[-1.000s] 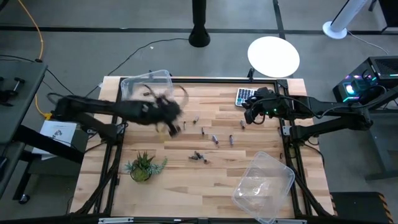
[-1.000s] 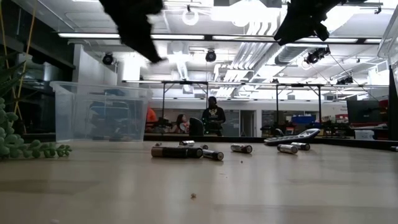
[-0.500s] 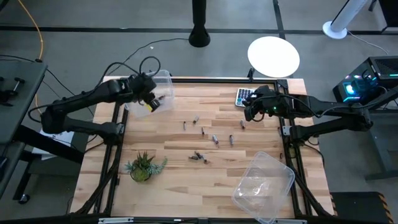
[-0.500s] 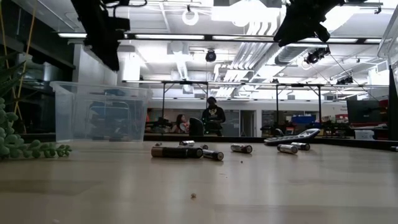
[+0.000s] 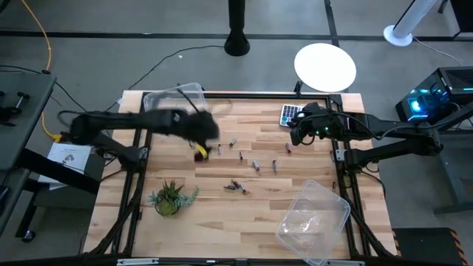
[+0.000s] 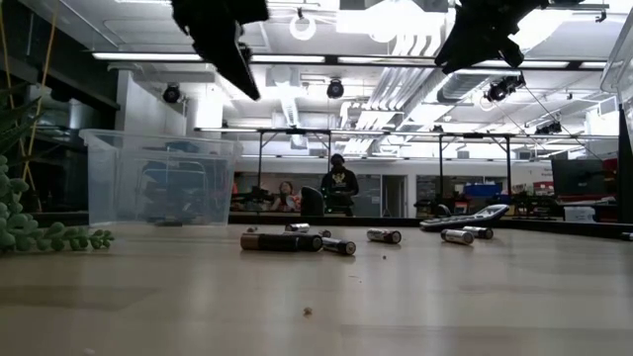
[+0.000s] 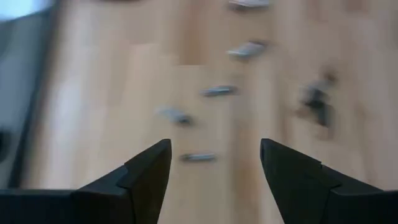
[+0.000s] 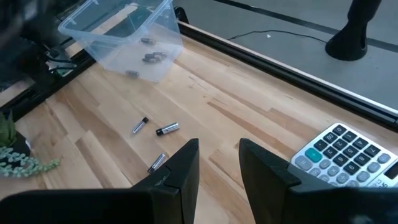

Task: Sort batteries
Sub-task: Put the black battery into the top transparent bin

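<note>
Left hand: fingers spread, nothing between them, hovering over the loose batteries in the middle of the worktop; in the high view it sits just beside the nearest of them.

Right hand: parked near the calculator at the far right edge of the worktop, fingers slightly apart, holding nothing.

Progress, judged: early. A few batteries lie in the clear bin at the far left corner. About nine remain scattered mid-worktop, three of them touching in a cluster. Second clear bin, near right corner, looks unfilled, though I cannot be sure.

A potted plant stands at the near left.

Writing: none legible. Calculator keys show no readable marks; battery labels too small to read.
</note>
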Action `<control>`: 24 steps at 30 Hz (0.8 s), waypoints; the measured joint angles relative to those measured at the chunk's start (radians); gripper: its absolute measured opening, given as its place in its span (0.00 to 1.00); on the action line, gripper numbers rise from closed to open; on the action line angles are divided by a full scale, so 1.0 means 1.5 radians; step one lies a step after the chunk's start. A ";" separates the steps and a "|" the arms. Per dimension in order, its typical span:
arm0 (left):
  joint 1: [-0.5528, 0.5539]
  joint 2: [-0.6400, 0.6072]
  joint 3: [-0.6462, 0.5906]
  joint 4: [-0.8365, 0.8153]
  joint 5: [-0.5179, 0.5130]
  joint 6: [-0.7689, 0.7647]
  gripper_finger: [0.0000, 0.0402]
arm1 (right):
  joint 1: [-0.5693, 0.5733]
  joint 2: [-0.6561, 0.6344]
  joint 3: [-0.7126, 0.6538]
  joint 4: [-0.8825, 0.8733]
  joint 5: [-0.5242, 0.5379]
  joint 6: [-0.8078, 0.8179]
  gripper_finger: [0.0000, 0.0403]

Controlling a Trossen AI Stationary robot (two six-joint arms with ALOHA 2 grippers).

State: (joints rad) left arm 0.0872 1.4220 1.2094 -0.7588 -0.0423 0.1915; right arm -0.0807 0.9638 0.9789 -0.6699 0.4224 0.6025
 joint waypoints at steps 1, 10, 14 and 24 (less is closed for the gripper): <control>-0.026 0.025 0.003 0.009 0.008 0.006 0.60 | 0.000 0.000 0.000 0.000 -0.004 0.000 0.27; -0.199 0.218 0.005 0.075 0.004 -0.021 0.60 | 0.000 0.000 0.000 -0.032 -0.006 -0.011 0.27; -0.228 0.271 0.005 0.118 0.004 -0.053 0.60 | 0.000 0.000 0.000 -0.055 -0.019 -0.029 0.27; -0.192 0.324 0.005 0.146 0.024 -0.157 0.60 | 0.000 0.000 0.000 -0.073 -0.025 -0.056 0.27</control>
State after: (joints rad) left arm -0.2001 1.9082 1.2167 -0.5400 -0.0057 -0.0433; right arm -0.0807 0.9639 0.9788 -0.7790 0.3846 0.5188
